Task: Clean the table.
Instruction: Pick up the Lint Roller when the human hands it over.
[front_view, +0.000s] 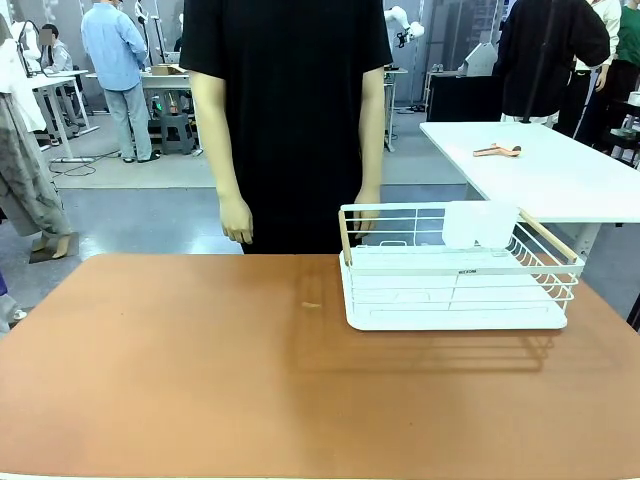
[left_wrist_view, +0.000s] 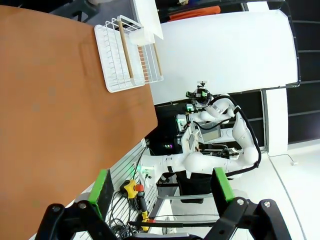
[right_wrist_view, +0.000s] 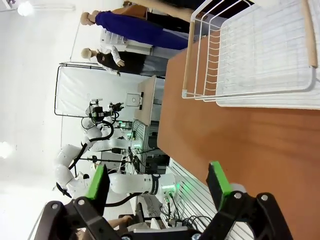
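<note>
The reddish-brown table (front_view: 180, 370) stretches across the front view, with one small pale speck (front_view: 311, 305) near its middle. In the left wrist view, my left gripper (left_wrist_view: 162, 186) hangs open off the table's near edge, its green pads (left_wrist_view: 101, 186) wide apart with nothing between them; the table (left_wrist_view: 50, 115) lies to the picture's left. My right gripper (right_wrist_view: 157, 181) is also open and holds nothing, beside the table (right_wrist_view: 260, 145) in the right wrist view.
A white wire rack (front_view: 455, 280) with wooden handles stands on the table's far right, a translucent cup holder (front_view: 480, 225) clipped to its back. A person in black (front_view: 285, 120) stands at the far edge, hands down. A white-topped table (front_view: 560, 185) lies behind on the right.
</note>
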